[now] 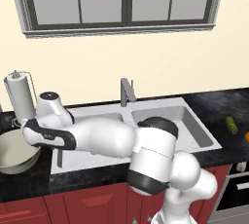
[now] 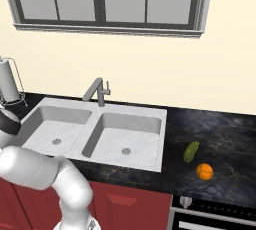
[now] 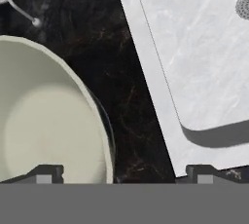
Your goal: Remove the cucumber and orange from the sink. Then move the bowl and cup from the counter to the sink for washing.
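The pale greenish-beige bowl (image 3: 44,121) stands on the black counter (image 3: 131,96) just left of the sink (image 3: 204,47). My gripper (image 3: 125,177) hangs open above the bowl's right rim, one fingertip over the bowl and the other over the sink's edge, holding nothing. In the left base view the arm reaches far left, and one dark finger (image 1: 59,158) points down beside the bowl (image 1: 14,152). The cucumber (image 2: 191,151) and the orange (image 2: 204,171) lie on the counter (image 2: 220,134) right of the sink (image 2: 100,129). The cup is out of view.
A paper towel holder (image 1: 19,96) stands behind the bowl, its wire foot (image 3: 19,4) close to the rim. The grey faucet (image 2: 97,91) rises behind the two basins. An oven front (image 1: 238,189) sits below the counter at the right.
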